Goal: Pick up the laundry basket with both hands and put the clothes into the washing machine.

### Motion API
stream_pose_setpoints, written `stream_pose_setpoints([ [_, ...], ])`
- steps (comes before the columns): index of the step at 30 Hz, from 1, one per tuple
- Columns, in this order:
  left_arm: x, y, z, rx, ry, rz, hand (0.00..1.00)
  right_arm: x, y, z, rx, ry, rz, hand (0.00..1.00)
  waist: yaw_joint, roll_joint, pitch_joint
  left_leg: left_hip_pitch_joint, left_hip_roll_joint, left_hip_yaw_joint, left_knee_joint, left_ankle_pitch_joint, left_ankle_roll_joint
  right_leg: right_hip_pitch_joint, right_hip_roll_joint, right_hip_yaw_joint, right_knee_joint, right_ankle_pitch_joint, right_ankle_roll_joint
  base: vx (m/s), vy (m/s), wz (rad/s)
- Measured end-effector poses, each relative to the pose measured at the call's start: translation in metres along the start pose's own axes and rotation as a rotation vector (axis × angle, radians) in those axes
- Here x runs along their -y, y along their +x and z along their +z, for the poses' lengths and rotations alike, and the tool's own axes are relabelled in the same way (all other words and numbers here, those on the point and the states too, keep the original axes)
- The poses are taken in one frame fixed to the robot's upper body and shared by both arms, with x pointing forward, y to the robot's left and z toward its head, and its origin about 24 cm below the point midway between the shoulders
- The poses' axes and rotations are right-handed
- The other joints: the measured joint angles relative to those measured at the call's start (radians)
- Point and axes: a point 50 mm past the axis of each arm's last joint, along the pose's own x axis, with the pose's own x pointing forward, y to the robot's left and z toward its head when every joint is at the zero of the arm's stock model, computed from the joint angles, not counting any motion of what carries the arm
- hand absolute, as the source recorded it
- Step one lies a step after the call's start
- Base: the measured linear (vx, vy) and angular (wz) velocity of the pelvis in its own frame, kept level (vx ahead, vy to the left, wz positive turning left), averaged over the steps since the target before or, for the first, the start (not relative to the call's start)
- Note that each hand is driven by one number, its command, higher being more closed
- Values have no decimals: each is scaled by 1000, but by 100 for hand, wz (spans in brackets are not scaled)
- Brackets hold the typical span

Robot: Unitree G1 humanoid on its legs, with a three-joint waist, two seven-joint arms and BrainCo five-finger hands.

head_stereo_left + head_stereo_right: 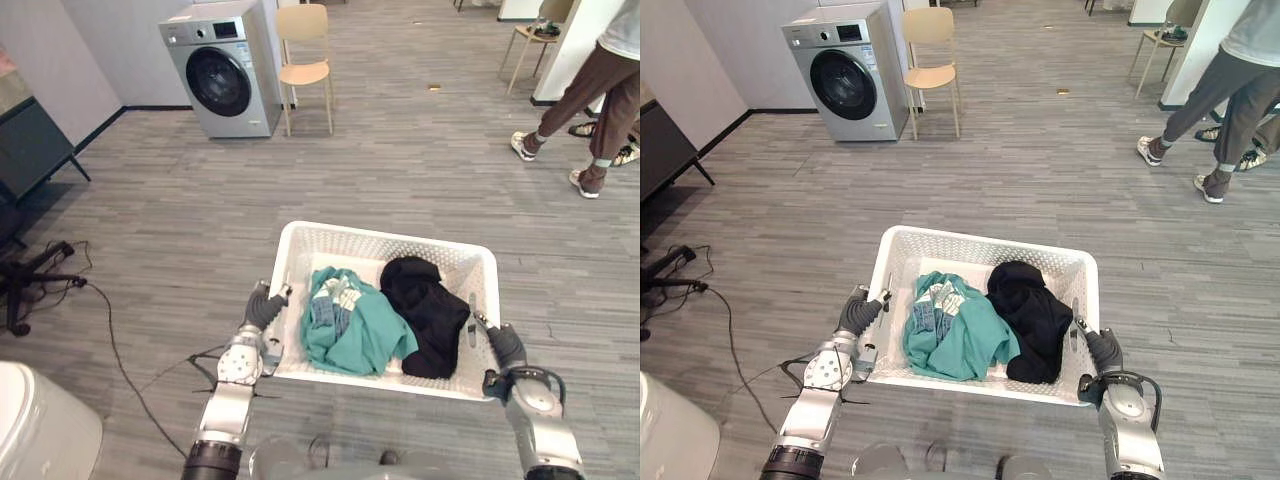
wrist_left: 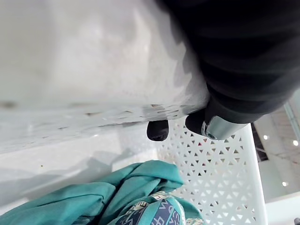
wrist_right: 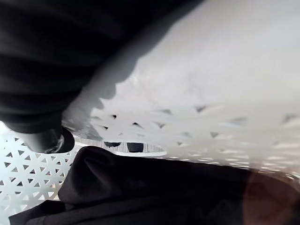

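The white laundry basket is held between both hands, directly in front of the robot. It is clear of the grey plank floor. The left hand is set against the basket's left wall. In the left wrist view its fingers are seen hooked over the rim, with the dark tips inside the basket. The right hand is placed at the right wall. In the right wrist view its fingers are likewise curled over the rim, above the clothes.

Two garments are carried in the basket. A teal garment is bunched on the left side, and a black garment is heaped on the right, touching it.

The washing machine is seen well apart from the basket, at the far left of the floor, with its round door shut. A pale wooden chair stands just beside it. A person is seen at the far right.
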Motion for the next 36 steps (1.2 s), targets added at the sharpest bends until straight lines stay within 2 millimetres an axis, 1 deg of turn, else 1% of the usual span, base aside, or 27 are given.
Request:
stream_pose_setpoints([
  [1,0,-1,-1,-5,-6,3,100,0,0,0,1,-3,3,100,2,-3,2,-26,-53,9,-193,-13,-27,36,-20,7,-11,-18,22,563,140,-10],
  [2,0,-2,-2,-9,-10,4,100,-1,0,1,1,-3,3,100,3,-6,3,-30,-97,13,-371,-3,-43,73,-38,8,-28,-34,41,582,165,-9],
  [3,0,-3,-2,-9,-14,5,100,0,1,1,1,-4,3,100,4,-7,4,-29,-133,10,-536,26,-84,106,-54,8,-47,-48,59,617,213,-10],
  [4,0,-4,0,-1,-17,9,100,-1,1,1,2,-2,4,100,11,-17,8,-16,-179,0,-686,145,-106,149,-78,10,-67,-70,88,601,233,-24],
  [5,1,-4,0,-2,-23,8,100,-1,2,1,-1,-2,4,100,22,-23,1,5,-227,-19,-693,199,-74,171,-101,18,-57,-74,98,609,241,-15],
  [6,1,-4,1,0,-21,9,100,-1,2,1,-1,-1,4,100,17,-31,-3,4,-238,-25,-673,176,-48,169,-119,10,-26,-73,99,623,242,14],
  [7,-1,-4,3,11,-14,11,100,-2,2,1,0,-1,5,100,3,-42,1,-2,-252,-39,-608,130,19,130,-147,4,107,-71,105,658,269,40],
  [8,-2,-5,3,13,-3,3,100,-3,2,0,-3,2,6,100,-1,-61,1,9,-258,-32,-557,72,51,46,-186,11,346,-52,153,747,306,34],
  [9,-3,-4,3,13,7,2,100,-5,3,-1,-4,-1,7,100,0,-77,2,25,-264,-25,-539,42,60,-12,-215,21,496,-18,218,700,248,17],
  [10,-9,-4,2,7,35,12,100,-12,6,-3,-16,14,16,100,-5,-108,0,62,-280,-17,-523,-2,81,-119,-265,42,745,27,296,552,144,11],
  [11,-11,-4,1,2,44,14,100,-14,7,-5,-23,14,18,100,-5,-111,0,88,-282,-16,-524,-18,85,-157,-279,36,825,17,275,532,71,6],
  [12,-12,-4,0,-10,47,18,100,-17,8,-9,-44,19,24,100,-2,-108,3,159,-284,-12,-557,-28,86,-199,-293,5,877,-24,198,414,28,0],
  [13,-13,-5,-1,-12,50,19,100,-18,8,-11,-52,20,25,100,-1,-99,4,217,-284,-10,-601,-28,86,-215,-294,-25,838,-45,165,569,-13,-8],
  [14,-15,-5,2,0,59,23,100,-20,9,-8,-35,14,31,100,-3,-89,1,293,-284,-6,-666,-28,86,-249,-293,-70,704,-68,127,446,-50,-6],
  [15,-16,-5,4,12,62,26,100,-20,10,-7,-26,12,32,100,-4,-89,-3,308,-283,-2,-679,-29,84,-267,-293,-85,629,-70,120,503,-105,-3],
  [16,-17,-4,10,39,64,28,100,-20,11,-3,-1,11,31,100,-5,-92,-10,323,-284,2,-684,-35,61,-299,-288,-113,460,-57,109,411,-141,4],
  [17,-18,-3,12,50,66,30,100,-19,12,0,12,10,31,100,-6,-103,-17,333,-288,1,-677,-51,27,-308,-269,-129,310,15,83,417,-152,4],
  [18,-19,-3,13,53,70,32,100,-21,12,0,15,11,33,100,-4,-119,-25,337,-293,1,-663,-67,2,-309,-258,-130,208,109,66,427,-187,5],
  [19,-17,-2,7,30,65,33,100,-21,12,0,12,-13,40,100,-5,-110,-36,350,-290,-20,-628,-116,-41,-299,-242,-139,161,187,70,402,-107,-16],
  [20,-12,-4,2,0,34,39,100,-15,12,0,6,-47,29,100,1,-69,-54,337,-243,-35,-580,-122,-51,-263,-199,-139,116,198,54,375,-74,-18],
  [21,-11,-4,2,-3,32,39,100,-14,12,-1,2,-49,27,100,5,-74,-51,331,-234,-43,-566,-131,-68,-238,-186,-139,81,198,54,307,9,-33],
  [22,-8,-3,4,7,29,29,100,-10,12,0,8,-55,15,100,6,-63,-58,332,-234,-60,-600,-137,-73,-206,-167,-137,30,206,56,243,-2,-26],
  [24,-6,-2,7,20,24,28,100,-9,12,1,14,-54,7,100,0,-53,-66,335,-241,-70,-721,-103,-77,-181,-143,-132,-9,215,62,193,20,-33],
  [25,-7,-3,5,11,21,32,100,-10,12,0,12,-43,4,100,1,-60,-70,368,-245,-59,-737,-96,-69,-165,-136,-122,-30,220,70,95,35,-27],
  [26,-8,-7,1,0,66,8,100,-18,0,-20,-45,2,-10,100,-2,-129,-137,312,-289,-120,-807,-27,-61,-54,-188,-128,-227,297,145,67,29,-21],
  [32,-8,-7,1,1,66,9,100,-18,0,-21,-46,4,-11,100,-1,-130,-136,312,-287,-97,-808,-27,-61,-77,-187,-103,-214,297,145,-4,0,-10],
  [36,-1,-7,4,14,87,-17,100,-15,-4,-34,-78,35,-43,100,-24,-139,-124,293,-289,-93,-812,-27,-61,-102,-189,-90,-206,298,144,-50,-7,-9],
])
